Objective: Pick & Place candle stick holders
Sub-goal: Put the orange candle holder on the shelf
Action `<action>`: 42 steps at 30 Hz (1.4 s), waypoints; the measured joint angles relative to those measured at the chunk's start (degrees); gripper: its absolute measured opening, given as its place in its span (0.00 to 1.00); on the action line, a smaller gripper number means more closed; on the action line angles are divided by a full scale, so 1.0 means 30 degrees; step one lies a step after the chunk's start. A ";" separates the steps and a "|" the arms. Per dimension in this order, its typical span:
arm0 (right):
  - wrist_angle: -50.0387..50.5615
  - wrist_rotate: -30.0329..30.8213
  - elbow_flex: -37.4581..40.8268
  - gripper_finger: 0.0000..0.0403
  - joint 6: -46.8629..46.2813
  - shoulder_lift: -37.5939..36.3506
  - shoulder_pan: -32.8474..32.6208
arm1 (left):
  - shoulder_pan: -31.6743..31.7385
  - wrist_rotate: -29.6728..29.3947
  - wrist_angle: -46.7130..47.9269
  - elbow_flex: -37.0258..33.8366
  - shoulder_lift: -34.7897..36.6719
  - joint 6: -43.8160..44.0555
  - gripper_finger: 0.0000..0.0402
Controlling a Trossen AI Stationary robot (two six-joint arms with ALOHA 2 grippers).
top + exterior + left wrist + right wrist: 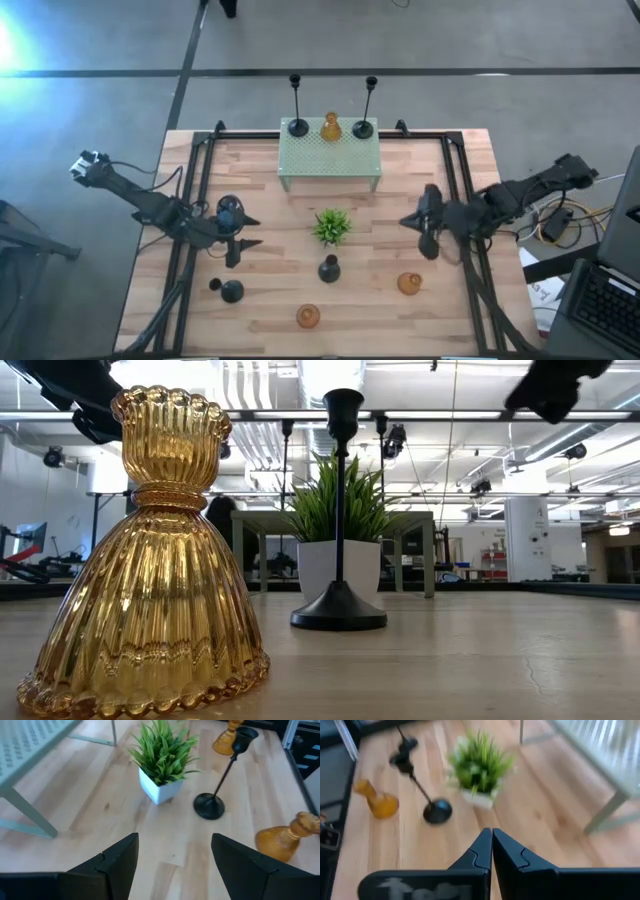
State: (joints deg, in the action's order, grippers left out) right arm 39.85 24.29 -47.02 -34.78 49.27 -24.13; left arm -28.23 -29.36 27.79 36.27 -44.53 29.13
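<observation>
right end effector [491,851], shut and empty, faces black candle holder [436,810] beyond.

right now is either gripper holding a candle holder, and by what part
Nothing is held. The left gripper is open over bare table, and the right gripper is shut with nothing between its fingers.

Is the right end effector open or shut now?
Shut. The right end effector has its two fingers pressed together with nothing between them, above the table.
</observation>
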 joint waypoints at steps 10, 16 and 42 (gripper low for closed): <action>0.6443 0.0813 -0.4598 0.02 -0.7017 0.5562 -0.4209 | 0.0008 -0.3175 -0.1059 0.0000 0.0022 -0.3096 0.63; 1.1656 0.0969 -0.7222 0.02 -1.3089 0.8534 -0.6829 | 0.0010 -0.4051 -0.2852 0.0000 0.0029 -0.3883 0.63; 1.2213 -0.1588 -0.9610 0.02 -2.8197 1.4539 -1.4549 | 0.0138 -0.4767 -0.4793 0.0007 0.0051 -0.8177 0.63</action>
State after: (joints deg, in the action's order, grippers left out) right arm 76.49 19.53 -75.85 -119.37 92.89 -67.77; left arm -27.81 -43.66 13.41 36.29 -44.38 4.60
